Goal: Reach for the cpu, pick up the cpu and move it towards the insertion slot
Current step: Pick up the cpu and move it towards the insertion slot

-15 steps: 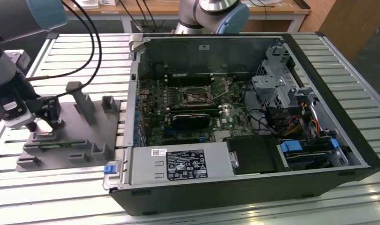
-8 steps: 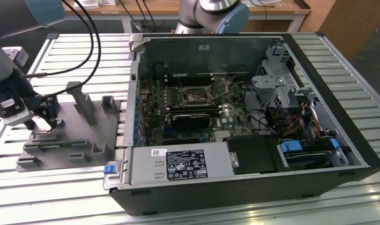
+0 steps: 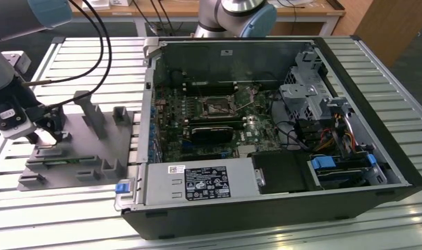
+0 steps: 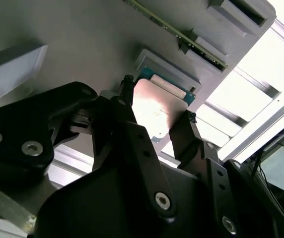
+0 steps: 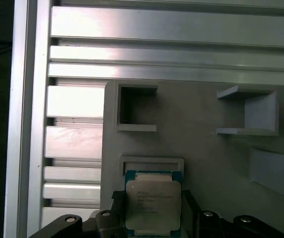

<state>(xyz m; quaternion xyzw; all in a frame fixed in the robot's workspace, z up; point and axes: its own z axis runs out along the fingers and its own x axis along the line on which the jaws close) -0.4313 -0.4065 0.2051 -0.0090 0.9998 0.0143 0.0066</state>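
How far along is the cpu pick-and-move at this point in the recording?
Reach looks done: the end effector is down at the grey fixture, its fingers against opposite edges of the cpu. The grasp is in hand; whether the chip is off its seat is unclear. The move to the insertion slot is not yet made.

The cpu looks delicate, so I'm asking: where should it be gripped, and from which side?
Probably by two opposite side edges, coming down from above. The cpu lies flat, metal lid up, on the grey fixture, whose lip blocks a third edge.
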